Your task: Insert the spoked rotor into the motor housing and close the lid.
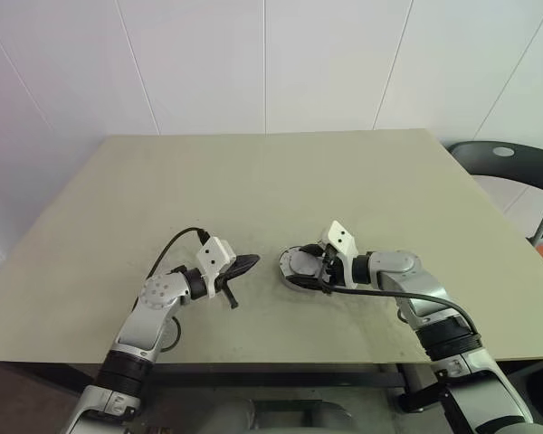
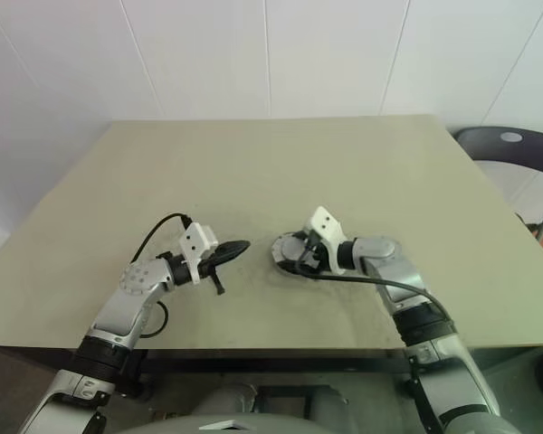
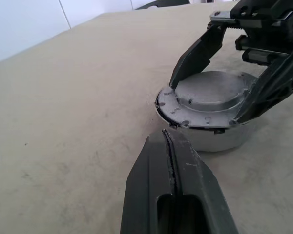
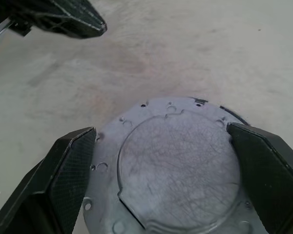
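Spread black fingers (image 4: 63, 170) of the right gripper (image 1: 319, 268) are set astride the lid (image 4: 178, 165), already seated on the motor housing (image 3: 210, 134) mid-table; pressing shut is judged left. Left gripper (image 1: 244, 265) is clenched empty.

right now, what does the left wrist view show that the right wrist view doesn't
Left wrist view, not the right: the shut left pincer seen from behind, the pale side of the round body under the lid, and the white wall.
Right wrist view, not the left: the lid's scratched raised face from close above, and the left pincer's tip from the front.
Both: the lid, the table, and the open right pincer with one finger on either side of the lid.
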Controlling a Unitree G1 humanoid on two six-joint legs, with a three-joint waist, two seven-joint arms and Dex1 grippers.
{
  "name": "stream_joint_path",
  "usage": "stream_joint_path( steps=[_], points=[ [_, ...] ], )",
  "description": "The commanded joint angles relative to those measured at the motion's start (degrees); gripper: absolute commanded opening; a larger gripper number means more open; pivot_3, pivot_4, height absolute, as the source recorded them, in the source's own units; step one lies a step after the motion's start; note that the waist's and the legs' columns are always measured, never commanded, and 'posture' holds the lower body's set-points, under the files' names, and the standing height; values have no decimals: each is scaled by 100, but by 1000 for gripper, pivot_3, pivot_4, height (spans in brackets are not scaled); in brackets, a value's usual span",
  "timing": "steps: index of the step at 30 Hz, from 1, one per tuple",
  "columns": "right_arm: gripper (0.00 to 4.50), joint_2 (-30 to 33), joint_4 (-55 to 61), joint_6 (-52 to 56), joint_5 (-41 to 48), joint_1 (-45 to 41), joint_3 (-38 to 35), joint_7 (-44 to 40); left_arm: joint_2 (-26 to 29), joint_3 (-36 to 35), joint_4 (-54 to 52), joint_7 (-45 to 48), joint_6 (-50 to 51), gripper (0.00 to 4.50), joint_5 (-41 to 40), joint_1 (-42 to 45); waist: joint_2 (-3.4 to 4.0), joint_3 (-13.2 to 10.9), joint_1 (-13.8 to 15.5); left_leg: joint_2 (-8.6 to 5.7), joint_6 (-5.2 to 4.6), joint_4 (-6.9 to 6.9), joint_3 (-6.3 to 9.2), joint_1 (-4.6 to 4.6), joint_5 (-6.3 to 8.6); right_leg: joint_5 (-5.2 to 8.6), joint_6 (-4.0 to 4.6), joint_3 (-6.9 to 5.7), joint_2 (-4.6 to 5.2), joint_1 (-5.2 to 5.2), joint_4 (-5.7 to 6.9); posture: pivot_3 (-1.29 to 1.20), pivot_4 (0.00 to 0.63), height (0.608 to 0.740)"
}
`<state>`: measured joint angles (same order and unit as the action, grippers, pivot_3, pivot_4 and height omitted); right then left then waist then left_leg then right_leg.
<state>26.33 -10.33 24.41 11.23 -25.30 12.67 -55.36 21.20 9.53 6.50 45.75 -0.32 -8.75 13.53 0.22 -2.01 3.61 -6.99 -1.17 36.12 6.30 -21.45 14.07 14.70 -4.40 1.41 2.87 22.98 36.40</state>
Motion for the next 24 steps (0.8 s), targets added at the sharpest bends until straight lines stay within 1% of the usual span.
stream_joint_path(
  steps=[1,4,7,13,19,24],
  points=[
    [4488,-6,24,-125,-117,21,48,38,34,-30,-100,-36,-17,0,50,67,0,0,0,0,0,0,0,0,0,0,0,0,0,-5,0,0,0,740],
    [3893,-89,-138,-336,-231,-56,-16,242,29,-33,-101,-39,-17,0,65,72,0,0,-4,0,0,0,0,2,0,0,0,0,0,-10,0,0,0,740],
    [3066,-134,-230,-498,-254,-101,-49,317,23,-34,-98,-44,-24,0,81,82,0,0,-5,0,1,0,0,5,1,0,0,0,-1,-12,1,0,0,740],
    [3071,-202,-327,-635,-290,-110,-41,356,19,-19,-93,-56,-20,0,103,98,0,0,-63,4,6,4,1,11,3,-2,5,0,-6,-25,4,0,0,740],
    [3071,-474,-289,-315,178,-211,-385,360,20,-27,-86,-63,-25,0,103,110,0,0,-146,5,0,1,1,9,-2,-3,4,3,-8,-21,6,0,0,740],
    [3071,-474,-266,-353,52,-152,-315,376,32,-58,-116,-48,-30,0,71,101,0,0,-136,5,0,-3,2,4,-2,-3,4,2,-7,-15,5,0,0,740]
  ],
)
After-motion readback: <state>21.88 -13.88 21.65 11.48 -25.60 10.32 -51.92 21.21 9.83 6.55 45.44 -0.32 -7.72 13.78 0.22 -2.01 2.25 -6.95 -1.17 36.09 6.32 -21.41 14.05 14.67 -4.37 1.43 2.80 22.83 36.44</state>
